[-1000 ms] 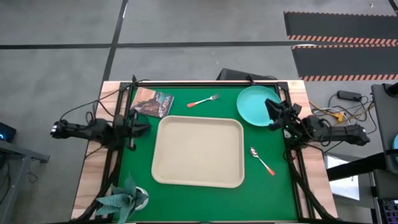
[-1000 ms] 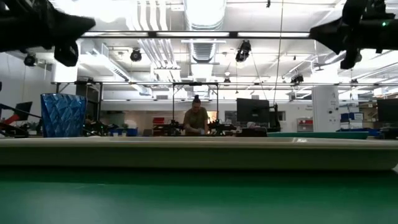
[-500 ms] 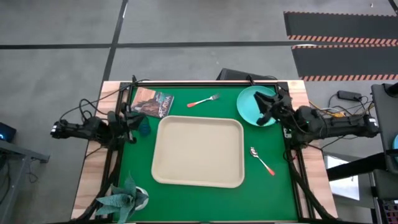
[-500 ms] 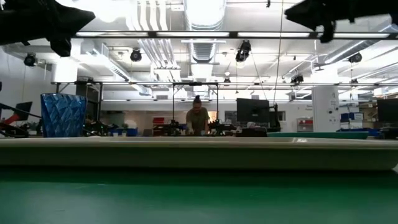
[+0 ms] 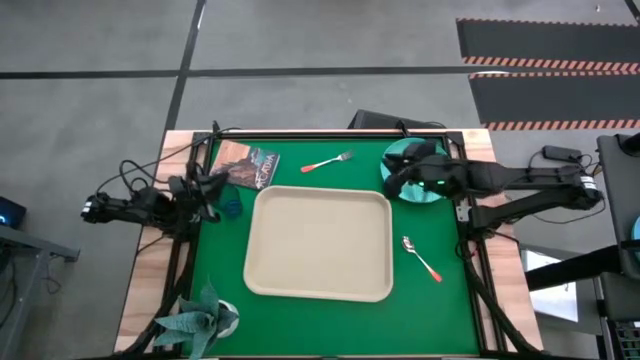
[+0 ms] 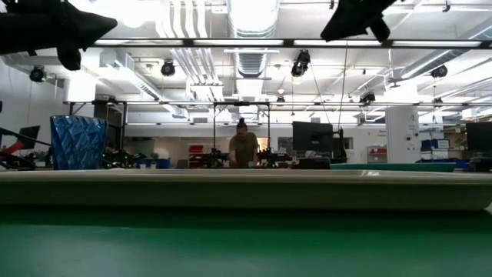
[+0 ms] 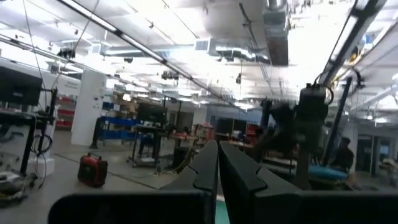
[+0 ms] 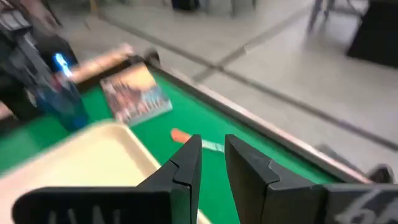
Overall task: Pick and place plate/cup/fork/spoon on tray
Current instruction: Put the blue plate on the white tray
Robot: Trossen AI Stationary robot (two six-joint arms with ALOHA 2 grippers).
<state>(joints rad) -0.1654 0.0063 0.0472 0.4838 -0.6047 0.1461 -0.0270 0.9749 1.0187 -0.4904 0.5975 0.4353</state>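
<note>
The beige tray [image 5: 320,245] lies in the middle of the green mat. The teal plate [image 5: 428,190] lies flat at the far right, partly under my right arm. My right gripper [image 5: 392,180] hovers above the plate's left edge, slightly open and empty. The fork [image 5: 327,161] lies beyond the tray's far rim, and the spoon [image 5: 421,258] lies right of the tray. The blue cup [image 5: 232,208] stands upright left of the tray. My left gripper [image 5: 215,184] is shut and empty, raised just on the far side of the cup.
A picture book [image 5: 245,165] lies at the far left corner of the mat. A paper plant [image 5: 200,318] sits at the near left corner. Cables run along the table's left and right sides. A person stands far off in the room [image 6: 244,148].
My right gripper has gone toward the table's left edge, from the plate's right side to above its left edge. My left gripper has drawn back a little toward the far left, and the blue cup now shows beside it in the high view.
</note>
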